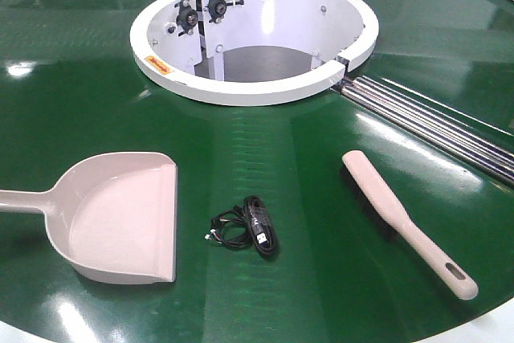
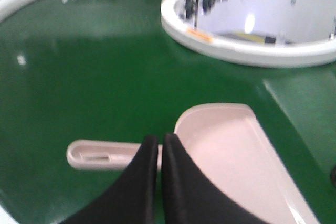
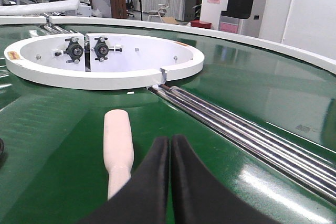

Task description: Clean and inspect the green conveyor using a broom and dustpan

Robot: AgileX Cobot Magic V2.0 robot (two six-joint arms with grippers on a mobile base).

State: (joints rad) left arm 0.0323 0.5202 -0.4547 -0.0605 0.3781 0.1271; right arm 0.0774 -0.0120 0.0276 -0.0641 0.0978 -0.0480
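The green conveyor (image 1: 265, 150) fills the front view, with its white ring opening (image 1: 253, 38) at the back. The dustpan (image 1: 120, 214) lies at the front left, handle pointing left. The broom (image 1: 401, 218) lies at the front right, handle toward the front edge. Neither gripper shows in the front view. In the left wrist view my left gripper (image 2: 158, 139) is shut and empty, above the dustpan's handle (image 2: 102, 155) where it joins the scoop (image 2: 231, 156). In the right wrist view my right gripper (image 3: 170, 139) is shut and empty, just right of the broom (image 3: 117, 145).
A coiled black cable (image 1: 249, 226) lies on the belt between dustpan and broom. Silver rails (image 1: 438, 122) run from the ring toward the right edge and show in the right wrist view (image 3: 247, 129). The belt's white outer rim (image 1: 490, 323) curves along the front.
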